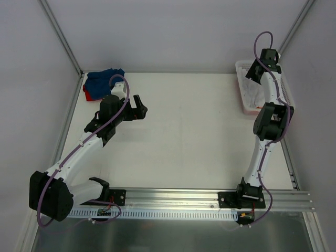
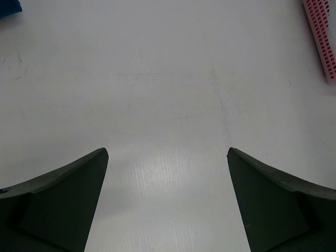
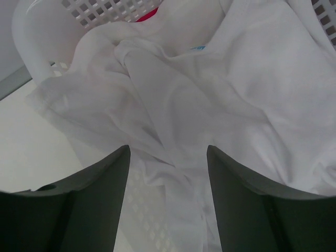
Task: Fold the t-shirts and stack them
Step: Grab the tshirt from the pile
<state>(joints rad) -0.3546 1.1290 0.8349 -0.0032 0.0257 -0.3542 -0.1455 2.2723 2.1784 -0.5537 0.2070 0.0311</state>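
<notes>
White tabletop [image 1: 184, 131]; your right gripper [image 3: 168, 152] hangs jaws apart astride the white t-shirt [image 3: 220, 94], heaped in the basket [image 3: 89, 9]; left gripper [image 2: 167, 152] gapes wide, empty; you're picking; next, pinch that fold and lift.

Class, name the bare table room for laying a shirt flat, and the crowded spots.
Bare: the middle of the table, between left hand and basket. Crowded: far-left corner with blue and red shirts; basket, holding the white shirt.
</notes>
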